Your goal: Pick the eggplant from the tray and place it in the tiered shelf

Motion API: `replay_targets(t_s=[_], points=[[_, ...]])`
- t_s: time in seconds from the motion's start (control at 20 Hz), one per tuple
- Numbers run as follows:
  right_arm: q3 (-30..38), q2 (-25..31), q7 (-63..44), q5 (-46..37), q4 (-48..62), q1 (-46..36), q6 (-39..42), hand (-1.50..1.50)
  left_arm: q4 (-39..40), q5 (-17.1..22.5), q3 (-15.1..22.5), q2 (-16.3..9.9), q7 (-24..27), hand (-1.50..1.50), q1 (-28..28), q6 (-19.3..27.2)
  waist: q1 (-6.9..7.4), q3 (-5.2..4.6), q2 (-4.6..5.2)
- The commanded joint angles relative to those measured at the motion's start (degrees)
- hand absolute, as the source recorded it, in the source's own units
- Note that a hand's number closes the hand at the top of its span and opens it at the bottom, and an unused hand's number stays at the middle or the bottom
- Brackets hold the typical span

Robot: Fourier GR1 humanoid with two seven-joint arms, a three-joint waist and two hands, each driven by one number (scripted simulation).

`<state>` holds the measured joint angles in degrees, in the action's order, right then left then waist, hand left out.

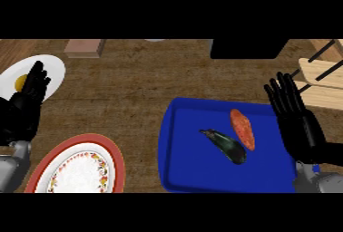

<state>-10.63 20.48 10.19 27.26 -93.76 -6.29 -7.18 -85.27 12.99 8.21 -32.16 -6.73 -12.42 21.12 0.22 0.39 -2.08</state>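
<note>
Wooden worktop (140, 81) | blue tray (184, 149) holds dark eggplant (227, 146) beside an orange vegetable (242, 128) | tiered shelf (321, 77) at right, cut off | right hand (298, 124) fingers straight over tray edge | left hand (23, 106) fingers straight, covering part of white plate (50, 68) | red-rimmed plate (80, 167) near left.
</note>
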Motion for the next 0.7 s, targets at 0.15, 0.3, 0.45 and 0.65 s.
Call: replay_targets(t_s=[0.15,0.3,0.45,0.65], points=[[-5.64,7.17,-15.0,-1.21,11.58,-12.7,9.67,-1.5,-2.66,-1.24,6.52,4.66,2.1,0.0,-2.65,-3.58,2.25,-0.52,3.19],[0.87,-8.68,-16.37,17.14,14.08,-5.28,4.24,-1.5,-3.26,0.06,7.76,6.28,1.98,0.0,-1.52,-4.33,0.1,1.24,6.05],[-8.35,17.8,-15.93,-15.96,16.87,-11.59,5.15,1.5,-2.59,-0.63,10.0,6.97,2.14,0.0,-1.52,-5.57,2.01,-1.62,3.64],[-5.92,5.9,-7.14,-18.93,32.62,-14.19,-5.34,-1.5,0.16,-2.69,13.35,10.76,6.38,0.0,0.81,-5.78,1.79,-0.31,3.03]])
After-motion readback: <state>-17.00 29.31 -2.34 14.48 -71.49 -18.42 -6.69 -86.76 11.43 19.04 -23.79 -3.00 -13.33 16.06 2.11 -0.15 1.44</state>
